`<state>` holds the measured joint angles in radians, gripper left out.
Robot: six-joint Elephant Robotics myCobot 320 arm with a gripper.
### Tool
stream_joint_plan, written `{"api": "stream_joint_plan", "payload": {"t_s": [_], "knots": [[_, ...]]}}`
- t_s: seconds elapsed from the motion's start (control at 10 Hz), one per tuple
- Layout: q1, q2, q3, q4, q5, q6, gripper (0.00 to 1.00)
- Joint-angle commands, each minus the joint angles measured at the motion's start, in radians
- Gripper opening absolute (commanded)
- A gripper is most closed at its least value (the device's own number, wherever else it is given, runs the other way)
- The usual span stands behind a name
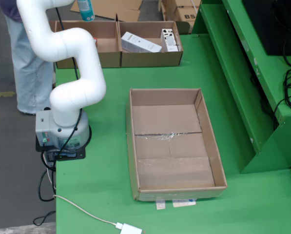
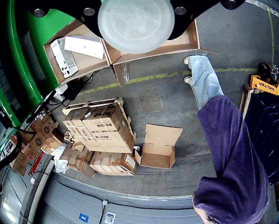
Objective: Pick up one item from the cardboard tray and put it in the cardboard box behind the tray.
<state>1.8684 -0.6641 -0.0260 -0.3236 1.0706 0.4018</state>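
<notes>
Side view: teal can hangs upright above left box.

White arm, green table, plain brown cardboard tray, teal can, white boxes

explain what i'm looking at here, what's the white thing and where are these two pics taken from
The white thing is a robot arm standing on a green table. One picture looks down on the table from a fixed camera. The other rides on the arm's tip and looks past two boxes to the floor, cartons and a person. On the table: a wide tray, bare inside, and behind it the boxes, one with white packs. A blue can at the top edge seems held by the arm; the pincer itself is hidden.
</notes>
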Motion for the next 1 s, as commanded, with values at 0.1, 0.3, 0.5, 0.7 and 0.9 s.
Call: {"api": "stream_joint_plan", "payload": {"t_s": [0.1, 0.3, 0.5, 0.7, 0.9], "knots": [[-0.069, -0.014, 0.026, -0.177, 0.138, 0.063, 0.00], [-0.069, -0.014, 0.026, -0.177, 0.138, 0.063, 0.00], [-0.073, -0.027, 0.026, -0.256, 0.165, 0.093, 0.00], [-0.099, -0.070, 0.026, -0.309, 0.218, 0.110, 0.00], [-0.106, -0.085, 0.026, -0.308, 0.225, 0.109, 0.00]]}}
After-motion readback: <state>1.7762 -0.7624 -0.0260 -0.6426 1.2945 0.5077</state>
